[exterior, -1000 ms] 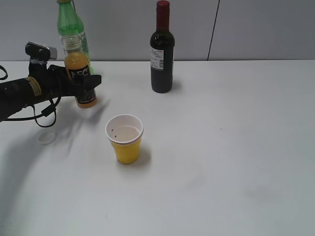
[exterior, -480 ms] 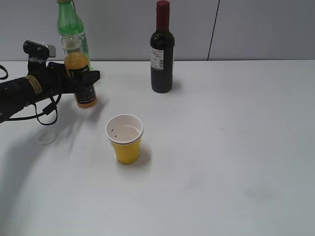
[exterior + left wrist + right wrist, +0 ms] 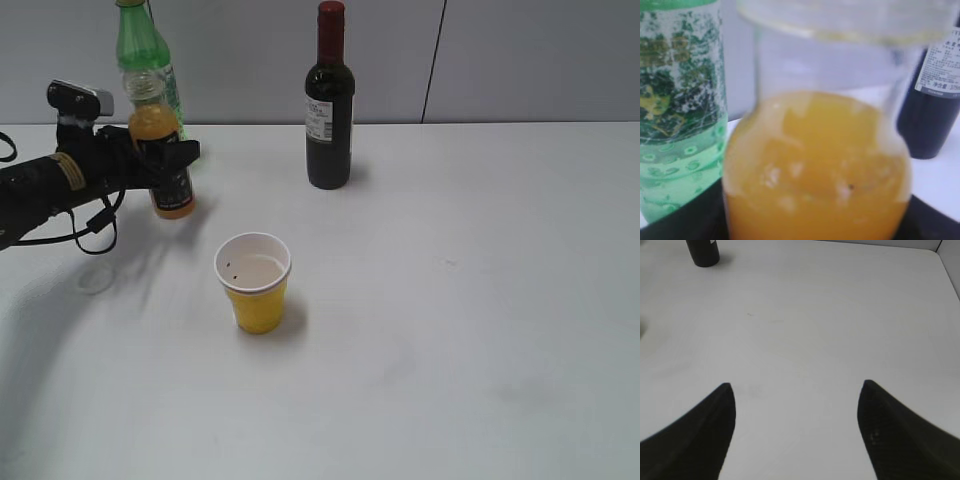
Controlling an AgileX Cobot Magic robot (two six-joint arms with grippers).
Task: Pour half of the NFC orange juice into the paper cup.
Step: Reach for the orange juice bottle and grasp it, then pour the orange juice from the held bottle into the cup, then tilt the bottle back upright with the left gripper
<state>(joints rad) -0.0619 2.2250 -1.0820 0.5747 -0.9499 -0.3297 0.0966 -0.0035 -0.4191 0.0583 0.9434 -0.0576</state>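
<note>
Three bottles, one cup. Upper left: left gripper [image 3: 165,160] closing on the juice [image 3: 160,150], which still stands upright; its base is still on the table [image 3: 480,300]. Green bottle [image 3: 140,50] directly behind. Cup [image 3: 254,282] centre-left, empty, well apart. Wine bottle [image 3: 329,100] upper centre. Right gripper [image 3: 796,405] spread wide, holding nothing. Carry to cup comes next.

We see the juice [image 3: 165,160] before the green bottle [image 3: 140,45], the wine bottle [image 3: 329,100] to their right, the cup [image 3: 254,282] nearest the camera.
</note>
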